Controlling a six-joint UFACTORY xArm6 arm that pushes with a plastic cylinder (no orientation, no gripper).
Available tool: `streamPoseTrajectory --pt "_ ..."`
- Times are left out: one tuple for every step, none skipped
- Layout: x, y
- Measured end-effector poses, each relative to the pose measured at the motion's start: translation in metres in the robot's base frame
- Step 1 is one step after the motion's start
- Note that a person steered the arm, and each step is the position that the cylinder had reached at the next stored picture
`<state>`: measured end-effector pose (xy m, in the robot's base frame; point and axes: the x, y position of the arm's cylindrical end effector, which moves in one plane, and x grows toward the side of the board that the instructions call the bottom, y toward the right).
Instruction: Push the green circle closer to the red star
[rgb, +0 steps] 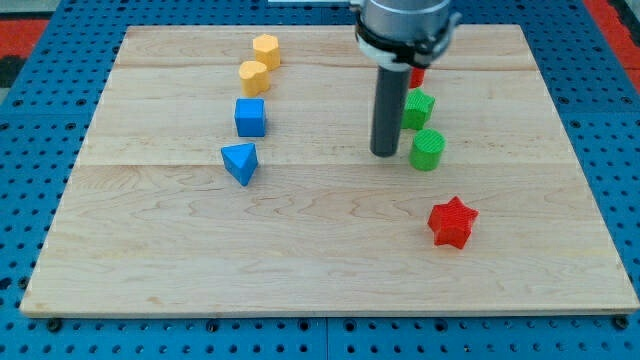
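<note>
The green circle (427, 149) is a short green cylinder right of the board's centre. The red star (452, 221) lies below it and slightly to the right, a clear gap apart. My tip (384, 152) is at the end of the dark rod, just left of the green circle, a small gap between them. A green star-like block (418, 107) sits just above the green circle.
A red block (417, 75) is mostly hidden behind the rod's mount. A yellow hexagon (266, 49) and a yellow block (254, 76) stand at the top left. A blue cube (250, 117) and blue triangle (240, 162) lie below them. The wooden board (150, 260) ends near the bottom.
</note>
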<state>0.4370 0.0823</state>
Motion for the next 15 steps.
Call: streamPoseTrajectory --pt "0.026 0.02" --pt "0.046 0.004" --pt "0.059 0.02" --pt "0.069 0.018" --pt "0.074 0.036" --pt "0.091 0.052" --pt "0.103 0.059" --pt "0.088 0.048" --pt "0.048 0.026" --pt "0.001 -0.008" --pt "-0.037 -0.007" --pt "-0.042 0.033" --pt "-0.029 0.044" --pt "-0.015 0.044" --pt "-0.013 0.028"
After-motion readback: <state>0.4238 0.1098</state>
